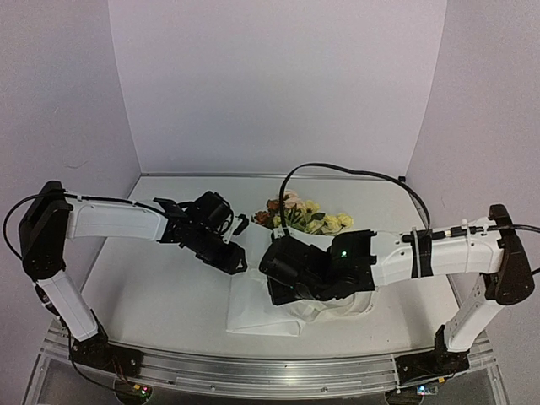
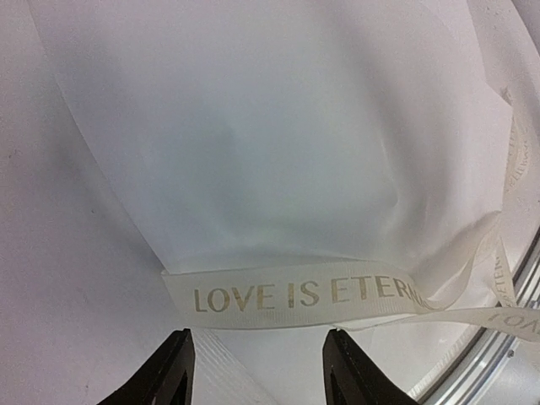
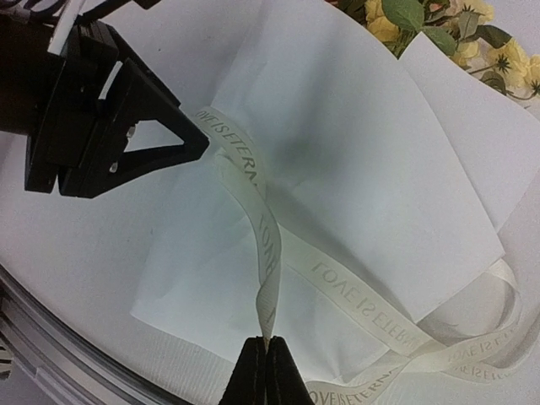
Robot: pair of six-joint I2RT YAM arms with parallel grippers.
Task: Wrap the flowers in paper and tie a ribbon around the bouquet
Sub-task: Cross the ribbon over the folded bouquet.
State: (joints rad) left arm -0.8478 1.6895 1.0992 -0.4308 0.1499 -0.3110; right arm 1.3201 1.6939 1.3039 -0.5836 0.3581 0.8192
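The white paper (image 1: 257,314) lies folded on the table, and the flowers (image 1: 308,218) poke out past its far edge, yellow and pink blooms (image 3: 430,21) with green leaves. A cream ribbon (image 3: 267,245) printed "LOVE IS ETERNAL" crosses the paper (image 3: 354,143). My right gripper (image 3: 267,344) is shut on the ribbon, which rises twisted from its tips. My left gripper (image 2: 257,354) is open, nothing between its black fingers (image 2: 173,367). The ribbon's free end (image 2: 295,295) lies flat on the paper (image 2: 270,126) just beyond those tips. In the right wrist view the left gripper (image 3: 110,126) sits at the ribbon's far end.
A metal rail (image 1: 253,371) runs along the table's near edge, close to the paper's near corner (image 3: 51,337). Pale walls enclose the table on three sides. More ribbon loops (image 3: 489,337) lie on the table to the right of the paper.
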